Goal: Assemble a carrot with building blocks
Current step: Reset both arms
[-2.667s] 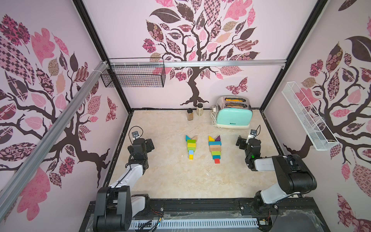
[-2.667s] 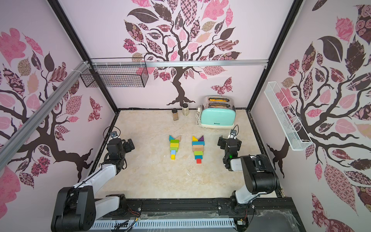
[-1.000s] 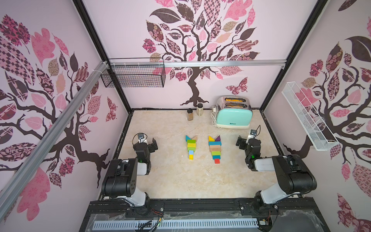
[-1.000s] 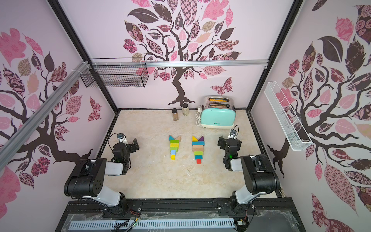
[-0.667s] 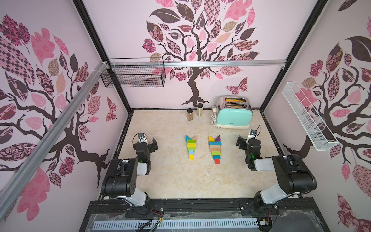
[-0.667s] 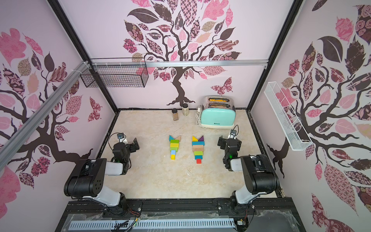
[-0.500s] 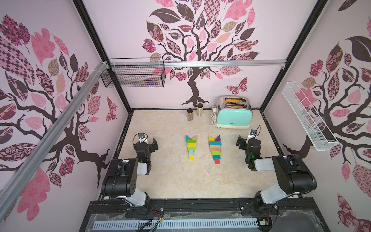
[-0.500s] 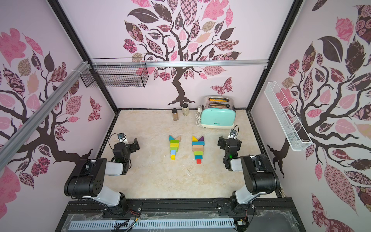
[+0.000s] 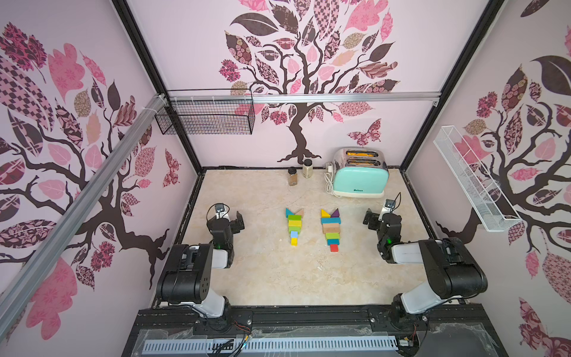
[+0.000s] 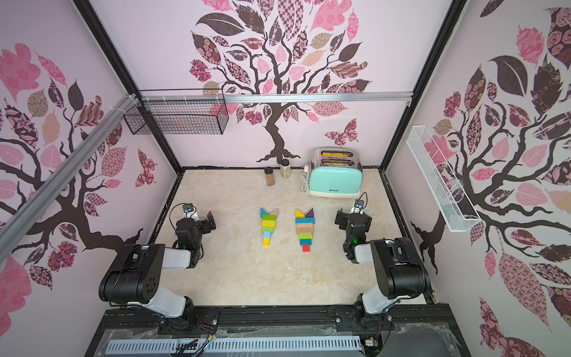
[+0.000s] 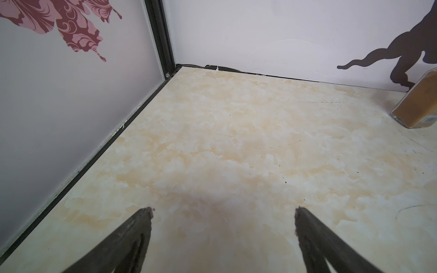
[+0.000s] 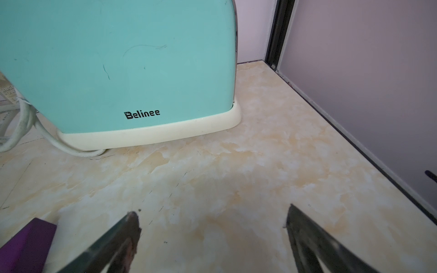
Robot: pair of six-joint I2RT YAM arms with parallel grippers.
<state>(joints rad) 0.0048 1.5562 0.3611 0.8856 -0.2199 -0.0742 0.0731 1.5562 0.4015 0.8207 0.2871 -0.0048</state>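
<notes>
Right wrist: purple block [image 12: 23, 245], seemingly, near gripper [image 12: 212, 212].

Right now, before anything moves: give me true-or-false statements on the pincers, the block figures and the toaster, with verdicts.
1. The left pincer and the right pincer are both open and empty. True.
2. A red cube forms the near tip of the block figure nearer the right arm. True.
3. The toaster lies on its side. False: it stands upright near the back wall.
4. The purple wedge tops the figure nearer the left arm. False: it tops the one nearer the right arm.
5. The brown spice jar stands upright near the back wall. True.
</notes>
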